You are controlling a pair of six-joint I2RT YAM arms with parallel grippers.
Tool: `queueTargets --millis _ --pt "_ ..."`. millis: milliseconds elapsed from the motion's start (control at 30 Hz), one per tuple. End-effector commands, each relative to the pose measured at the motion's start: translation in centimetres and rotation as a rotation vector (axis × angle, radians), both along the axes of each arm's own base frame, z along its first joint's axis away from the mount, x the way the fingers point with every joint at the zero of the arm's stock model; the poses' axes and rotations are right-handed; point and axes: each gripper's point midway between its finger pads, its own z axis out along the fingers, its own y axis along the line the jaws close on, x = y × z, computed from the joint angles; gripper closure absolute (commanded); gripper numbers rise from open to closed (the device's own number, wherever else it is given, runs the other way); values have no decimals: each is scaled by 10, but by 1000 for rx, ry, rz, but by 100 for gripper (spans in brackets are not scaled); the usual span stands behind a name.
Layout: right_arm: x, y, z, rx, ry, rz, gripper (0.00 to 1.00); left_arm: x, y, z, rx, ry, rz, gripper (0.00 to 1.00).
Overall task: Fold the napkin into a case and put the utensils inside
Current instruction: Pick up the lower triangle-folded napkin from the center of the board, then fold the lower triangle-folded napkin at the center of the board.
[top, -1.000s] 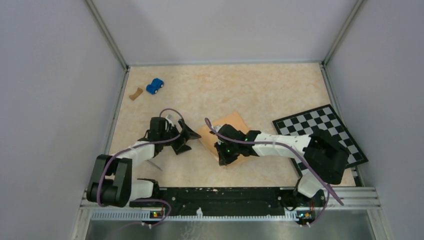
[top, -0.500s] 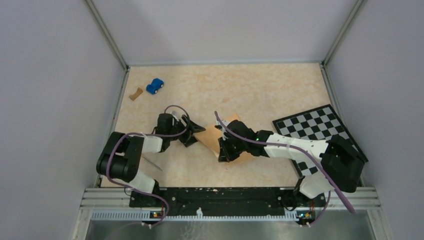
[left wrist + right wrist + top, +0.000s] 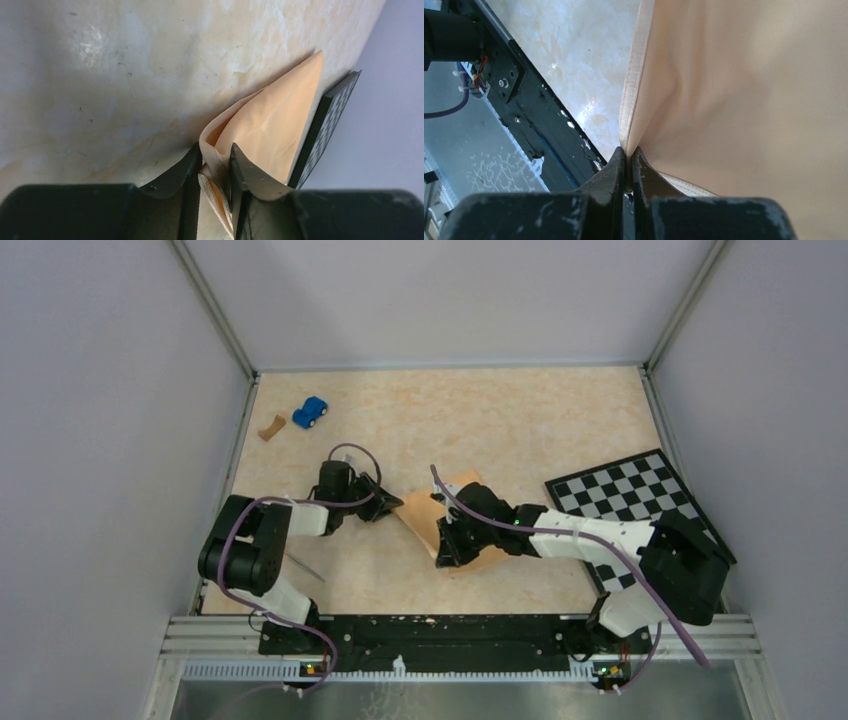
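The left claw [image 3: 385, 502] is pinching the napkin [image 3: 421, 517]. In the left wrist view its 2 fingers [image 3: 187, 167] stand narrowly apart with a bunched fold of the tan-orange cloth [image 3: 270, 120] caught between the tips. The fold rises just ahead of them, then slopes away to a point. The right claw [image 3: 443, 550] is pressed almost together on the same napkin. In the right wrist view its tips [image 3: 629, 152] grip the hemmed edge of the sheet [image 3: 749, 100], which spreads up and to the right of them with a soft crease.

From above, the napkin sits between the 2 claws. Its left corner is at the left claw's tips. Its near edge is at the right claw's tips, and the right wrist lies across its middle.

- 1 thin silvery utensil [image 3: 305, 568] lies on the table [image 3: 520, 420] behind the left claw, toward the arm bases and beside the left arm's elbow. It is apart from the napkin.
- The checkerboard [image 3: 620, 495] lies well to the right of the right claw. In the left wrist view it shows edge-on [image 3: 325, 125] just past the cloth.
- A blue toy car [image 3: 310, 412] and a small brown scrap [image 3: 270, 427] sit beyond the left claw, to its left and well apart from it.
- The black base rail [image 3: 524, 100] runs behind the right claw's tips.
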Motion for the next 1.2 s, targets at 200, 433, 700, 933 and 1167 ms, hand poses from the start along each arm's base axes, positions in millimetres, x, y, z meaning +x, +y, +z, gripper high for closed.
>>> queueTargets --millis 200,433,700,933,1167 --pt "-19 19 12 207 70 66 100 18 31 16 258 -15 32 100" --pt "-46 45 32 460 221 126 100 -6 67 41 437 189 195 100" --pt "-54 27 7 481 321 63 100 -10 68 46 743 426 354 100" --pt "-51 8 -21 412 302 18 100 -6 40 39 895 504 405 100" --pt "-47 -10 -38 332 228 -19 100 2 17 37 996 525 427 100"
